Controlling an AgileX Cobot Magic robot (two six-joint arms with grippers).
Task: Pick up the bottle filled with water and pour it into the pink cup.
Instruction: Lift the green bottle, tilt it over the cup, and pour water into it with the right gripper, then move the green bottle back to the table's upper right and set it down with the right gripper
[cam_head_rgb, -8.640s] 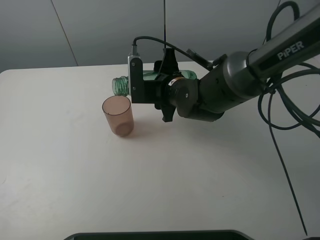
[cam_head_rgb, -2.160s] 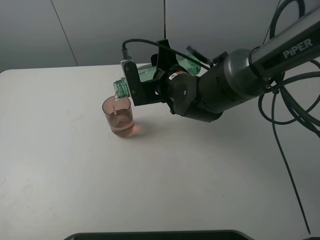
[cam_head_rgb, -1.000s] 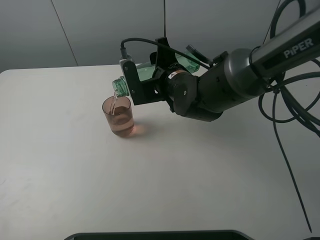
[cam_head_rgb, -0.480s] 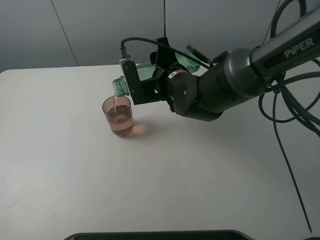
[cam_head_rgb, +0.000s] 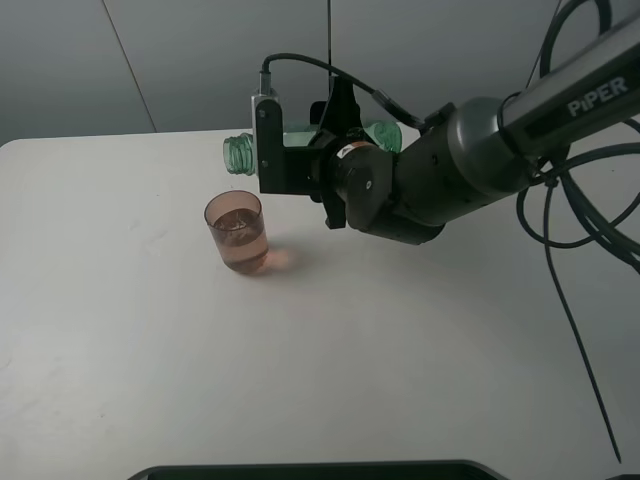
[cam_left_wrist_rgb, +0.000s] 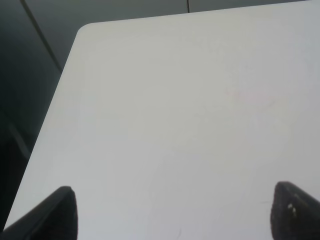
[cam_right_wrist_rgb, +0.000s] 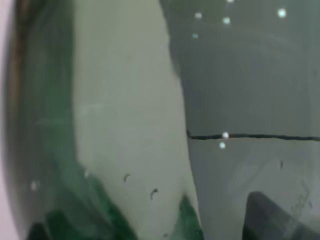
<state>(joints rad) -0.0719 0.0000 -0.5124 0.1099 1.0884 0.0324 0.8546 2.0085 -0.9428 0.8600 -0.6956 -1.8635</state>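
Setting: white table (cam_head_rgb: 150, 350) before a grey panelled wall (cam_head_rgb: 200, 60).
Right gripper: my right gripper (cam_head_rgb: 290, 152) is clamped across the body of the bottle (cam_head_rgb: 239, 155), carrying it in the air above the table.
Bottle: green-tinted and uncapped, it lies roughly level, its open mouth pointing to the left of the high view. No water runs from it.
Up close: on my right wrist camera the bottle's (cam_right_wrist_rgb: 100, 125) clear green wall fills nearly the whole view, flecked with droplets.
Pink cup: the pink cup (cam_head_rgb: 238, 232) stands upright on the table, below the bottle's mouth and clear of it, holding liquid to well up its height.
Left gripper: my left gripper (cam_left_wrist_rgb: 175, 215) hovers over bare table, its two dark tips set wide apart with nothing between them.
Arm: my dark right arm (cam_head_rgb: 470, 165), lettered PiPER, reaches in from the right, black cables (cam_head_rgb: 560, 270) looping beside it.
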